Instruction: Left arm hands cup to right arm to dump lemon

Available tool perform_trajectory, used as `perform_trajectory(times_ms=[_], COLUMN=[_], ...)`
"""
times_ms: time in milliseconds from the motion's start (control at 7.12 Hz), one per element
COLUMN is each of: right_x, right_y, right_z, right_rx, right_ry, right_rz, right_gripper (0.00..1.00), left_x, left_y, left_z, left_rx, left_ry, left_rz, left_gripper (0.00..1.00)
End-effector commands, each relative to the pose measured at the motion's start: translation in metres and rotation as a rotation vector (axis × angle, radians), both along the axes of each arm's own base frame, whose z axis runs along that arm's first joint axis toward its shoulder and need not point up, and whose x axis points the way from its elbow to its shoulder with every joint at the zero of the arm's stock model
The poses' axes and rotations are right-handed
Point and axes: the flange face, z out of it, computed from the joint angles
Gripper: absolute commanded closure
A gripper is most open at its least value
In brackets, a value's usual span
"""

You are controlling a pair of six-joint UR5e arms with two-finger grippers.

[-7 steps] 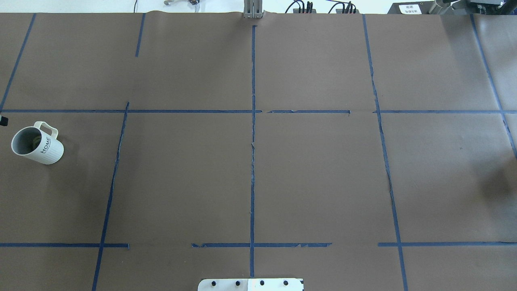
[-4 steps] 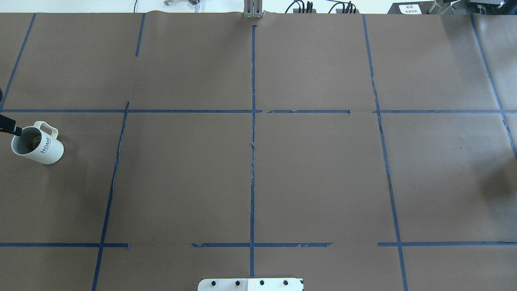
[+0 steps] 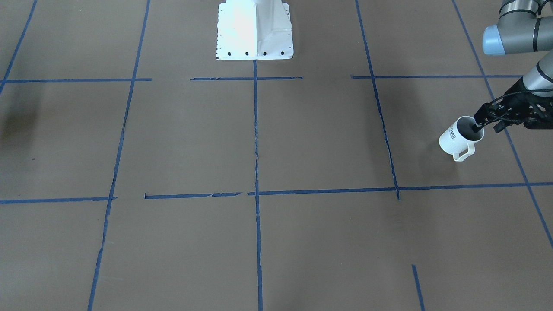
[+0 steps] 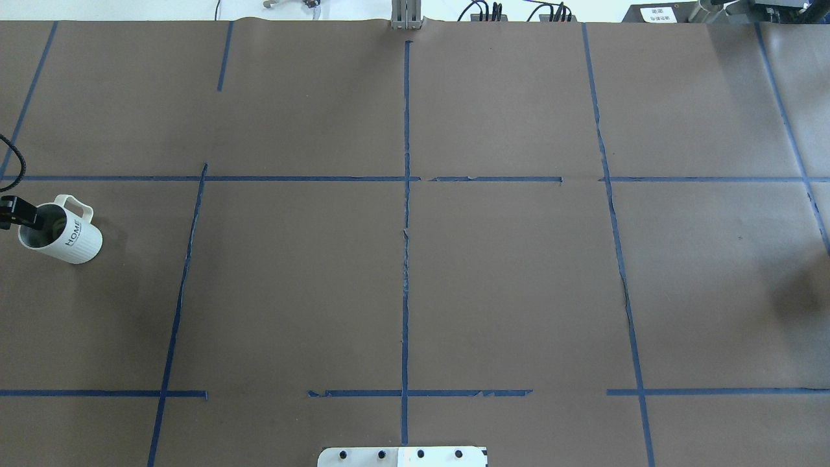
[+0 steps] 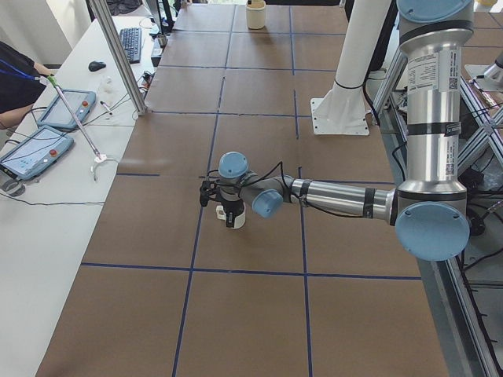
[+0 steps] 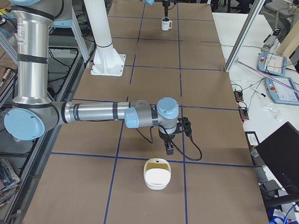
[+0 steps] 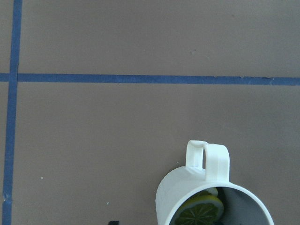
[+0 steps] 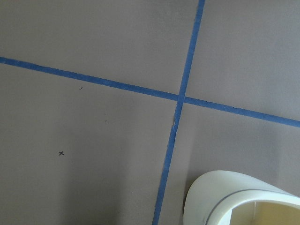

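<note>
The cream-white cup with "HOME" lettering stands upright at the table's far left, handle away from the robot. A lemon slice lies inside it. My left gripper, black and lattice-framed, straddles the cup's rim: one finger dips into the mouth, the other stays outside, jaws apart and closing. The left arm reaches low across the table. My right gripper shows only in the exterior right view, pointing down above the paper; it is open.
A cream bowl sits on the table just in front of the right gripper, and its rim fills the corner of the right wrist view. The white robot base stands at the table's middle edge. Blue tape lines cross the brown paper.
The left gripper has come in from the view's left edge and one finger now reaches into the cup's mouth. The cup stays where it stood.
</note>
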Motion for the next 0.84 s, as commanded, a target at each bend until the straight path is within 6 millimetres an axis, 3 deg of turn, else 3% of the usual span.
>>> perform_trajectory(times_ms=[0, 421, 562, 702], right_x=[0.0, 0.0, 0.0, 0.0], right_y=[0.0, 0.0001, 0.0002, 0.0002], right_z=[0.0002, 0.0017, 0.0025, 0.0025], right_rx=[0.0, -0.003, -0.005, -0.005], right_ry=[0.0, 0.0, 0.0, 0.0], right_rz=[0.0, 0.0, 0.0, 0.0], right_gripper=[0.0, 0.0, 0.0, 0.0], left_x=[0.0005, 0.0053, 0.0057, 0.005], left_y=[0.0, 0.0016, 0.0011, 0.0009], left_z=[0.0025, 0.0026, 0.0002, -0.0046], left_rx=[0.0, 0.001, 0.004, 0.011], left_ry=[-0.004, -0.005, -0.002, 0.002], left_rz=[0.001, 0.012, 0.012, 0.009], left_gripper=[0.67, 0.67, 0.88, 1.0])
